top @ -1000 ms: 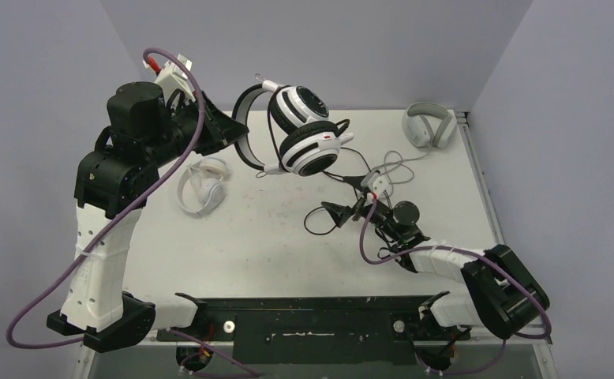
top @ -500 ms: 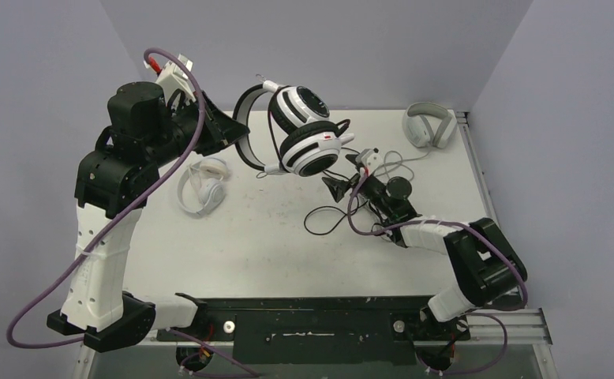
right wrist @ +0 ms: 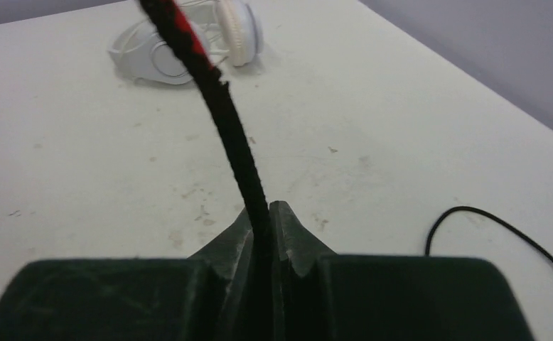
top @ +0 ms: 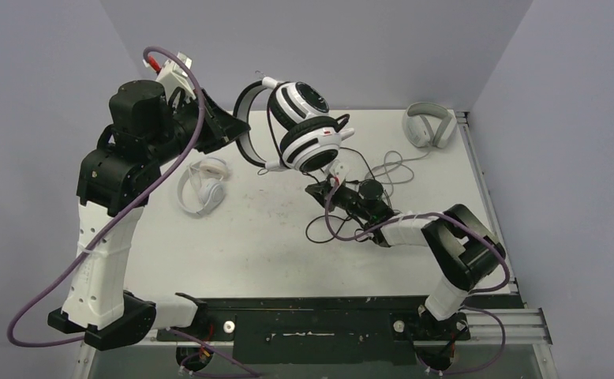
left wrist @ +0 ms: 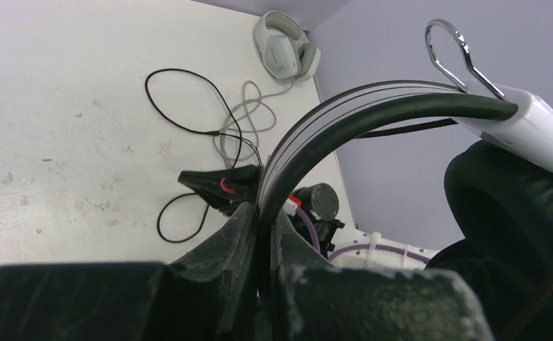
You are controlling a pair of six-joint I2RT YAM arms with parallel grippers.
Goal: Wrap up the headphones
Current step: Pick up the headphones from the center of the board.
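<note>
top external: black-and-white headset (top: 308, 138) hangs upper centre, left tool (left wrist: 261, 213) pinching its headband (left wrist: 345, 117). right tool (right wrist: 261, 217) clamped on the black cable (right wrist: 220, 106) just below the headset; cable runs up from it, left arm nearest.

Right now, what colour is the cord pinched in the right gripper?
The cord is black with a red stretch; clearest in the right wrist view.

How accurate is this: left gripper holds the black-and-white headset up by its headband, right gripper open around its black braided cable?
Wrong: the right gripper is shut on the black braided cable, per the right wrist view. Rest stands.
</note>
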